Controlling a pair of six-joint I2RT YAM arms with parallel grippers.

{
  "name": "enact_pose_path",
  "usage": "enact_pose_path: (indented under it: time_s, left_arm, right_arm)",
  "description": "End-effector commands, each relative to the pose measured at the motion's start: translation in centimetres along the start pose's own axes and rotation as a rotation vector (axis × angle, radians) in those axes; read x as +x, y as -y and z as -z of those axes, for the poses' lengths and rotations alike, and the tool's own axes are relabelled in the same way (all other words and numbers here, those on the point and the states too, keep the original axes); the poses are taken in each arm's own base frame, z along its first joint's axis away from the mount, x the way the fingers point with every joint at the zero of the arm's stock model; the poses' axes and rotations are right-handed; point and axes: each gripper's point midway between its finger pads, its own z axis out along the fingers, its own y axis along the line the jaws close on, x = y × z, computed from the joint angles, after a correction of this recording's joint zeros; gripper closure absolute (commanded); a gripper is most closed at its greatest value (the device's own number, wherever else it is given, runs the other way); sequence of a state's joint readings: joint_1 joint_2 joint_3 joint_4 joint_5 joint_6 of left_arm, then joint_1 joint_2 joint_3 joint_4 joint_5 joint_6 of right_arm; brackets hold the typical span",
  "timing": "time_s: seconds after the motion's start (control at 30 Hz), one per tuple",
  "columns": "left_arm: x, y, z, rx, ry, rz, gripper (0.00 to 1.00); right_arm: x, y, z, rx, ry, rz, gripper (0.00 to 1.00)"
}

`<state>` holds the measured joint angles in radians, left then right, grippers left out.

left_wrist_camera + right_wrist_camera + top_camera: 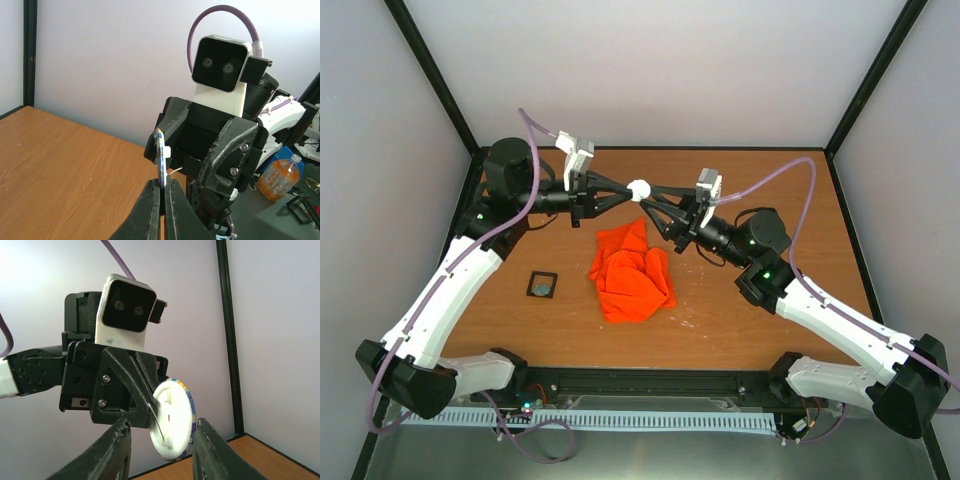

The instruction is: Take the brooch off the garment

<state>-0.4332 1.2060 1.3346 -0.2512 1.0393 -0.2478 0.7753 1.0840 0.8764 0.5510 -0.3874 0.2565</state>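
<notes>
While the orange shirt (632, 272) lies crumpled in the middle of the counter (740, 330), with a small black frame (542, 285) off at its 9 o'clock, the business sits farther back. At the shirt's 12 o'clock the two arms meet nose to nose, raised above the wood.

The left hand (161, 192) reaches in from 9 o'clock. Its fingers are pressed together on the rim of the brooch (172, 419), pinching it across its thickness. No cloth hangs from the brooch in either wrist view, so I judge it already free of the shirt and held in the air above the shirt's far tip.

The right hand (161, 430) comes in from about 4 o'clock. Its fingers stand apart, one on each side of the brooch. The finger at 3 o'clock is very close to the rim, and the one at 9 o'clock leaves a plain gap.

The brooch is a round disc standing upright. It is edge-on to the left wrist camera, while its white back and thin pin (156, 421) face the right wrist camera. A squeeze from the right hand would grip it front to back, much like the left hand's pinch. Both hands are right at it, but only the left has hold.
</notes>
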Motion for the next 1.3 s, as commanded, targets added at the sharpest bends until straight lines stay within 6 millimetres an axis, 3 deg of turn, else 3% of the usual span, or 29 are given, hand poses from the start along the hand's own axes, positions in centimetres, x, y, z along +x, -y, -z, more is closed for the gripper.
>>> enact_pose_path:
  time_s: [0.0, 0.4, 1.27]
  left_arm:
    - [-0.8, 0.9, 0.2, 0.019, 0.019, -0.014, 0.99]
    - [-1.0, 0.8, 0.1, 0.02, 0.025, -0.003, 0.99]
    - [-0.8, 0.6, 0.0, 0.019, 0.016, -0.062, 0.99]
  right_arm:
    - [-1.6, -1.2, -0.3, -0.037, 0.044, 0.023, 0.68]
    - [-1.1, -0.6, -1.1, -0.016, 0.031, 0.006, 0.67]
    - [-1.4, -0.2, -0.5, 0.024, 0.047, -0.01, 0.85]
